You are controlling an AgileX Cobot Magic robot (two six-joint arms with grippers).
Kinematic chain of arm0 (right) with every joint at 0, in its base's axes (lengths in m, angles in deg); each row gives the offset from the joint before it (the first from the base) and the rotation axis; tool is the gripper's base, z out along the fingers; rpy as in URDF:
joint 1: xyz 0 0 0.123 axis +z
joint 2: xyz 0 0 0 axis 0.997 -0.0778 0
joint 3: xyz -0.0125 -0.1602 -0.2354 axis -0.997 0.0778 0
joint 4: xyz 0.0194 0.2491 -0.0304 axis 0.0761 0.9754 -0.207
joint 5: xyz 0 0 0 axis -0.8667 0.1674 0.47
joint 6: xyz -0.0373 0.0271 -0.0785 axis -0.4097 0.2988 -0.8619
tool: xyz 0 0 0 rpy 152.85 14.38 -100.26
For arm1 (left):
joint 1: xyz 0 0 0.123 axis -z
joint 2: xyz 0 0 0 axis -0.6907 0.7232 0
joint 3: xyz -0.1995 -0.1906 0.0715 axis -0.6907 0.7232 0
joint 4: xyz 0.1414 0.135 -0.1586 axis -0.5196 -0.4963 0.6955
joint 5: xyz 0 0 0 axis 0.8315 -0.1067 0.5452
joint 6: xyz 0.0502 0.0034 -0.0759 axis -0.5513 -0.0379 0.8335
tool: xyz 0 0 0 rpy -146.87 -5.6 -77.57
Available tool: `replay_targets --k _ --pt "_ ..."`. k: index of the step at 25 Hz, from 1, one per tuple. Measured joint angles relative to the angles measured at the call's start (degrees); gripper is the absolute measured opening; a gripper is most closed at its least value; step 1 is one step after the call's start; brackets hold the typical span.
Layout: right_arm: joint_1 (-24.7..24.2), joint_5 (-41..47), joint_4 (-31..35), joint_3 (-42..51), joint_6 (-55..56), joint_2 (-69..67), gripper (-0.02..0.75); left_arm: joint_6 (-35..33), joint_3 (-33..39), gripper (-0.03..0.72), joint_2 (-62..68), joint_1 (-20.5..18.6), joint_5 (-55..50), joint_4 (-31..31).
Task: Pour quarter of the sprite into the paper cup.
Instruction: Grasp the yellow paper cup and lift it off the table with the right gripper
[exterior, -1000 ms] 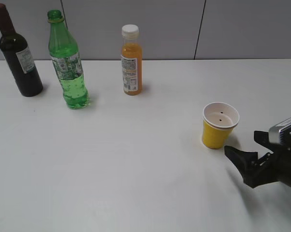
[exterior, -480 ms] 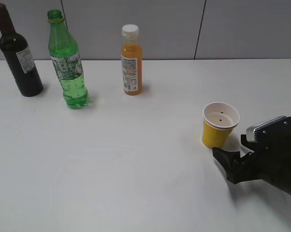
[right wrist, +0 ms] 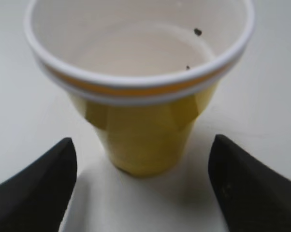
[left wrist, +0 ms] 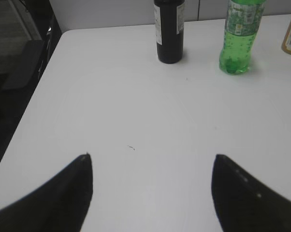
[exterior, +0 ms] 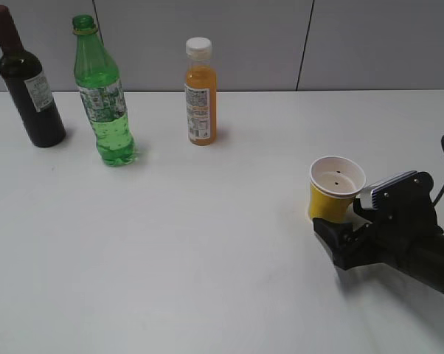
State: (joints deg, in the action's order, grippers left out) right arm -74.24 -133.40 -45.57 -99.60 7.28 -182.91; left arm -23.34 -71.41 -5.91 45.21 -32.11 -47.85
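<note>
Far left at the back, upright wine bottle (exterior: 26, 85); just beside it the sprite (exterior: 102, 96), upright, capped, well apart from the cup. Further right, juice bottle (exterior: 200, 92). Left gripper (left wrist: 152, 193) spread wide over bare table (exterior: 192, 243), grasping nothing. At right, cup (exterior: 333, 190) upright, between the spread jaws of the right gripper (exterior: 338, 232), not clenched on it.
</note>
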Motion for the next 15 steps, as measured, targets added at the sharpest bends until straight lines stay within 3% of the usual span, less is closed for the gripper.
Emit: replay_targets --k 15 --pt "0.6 -2.0 -1.4 -4.9 2.2 -5.6 0.666 0.0 0.0 0.582 0.0 0.0 0.0 0.0"
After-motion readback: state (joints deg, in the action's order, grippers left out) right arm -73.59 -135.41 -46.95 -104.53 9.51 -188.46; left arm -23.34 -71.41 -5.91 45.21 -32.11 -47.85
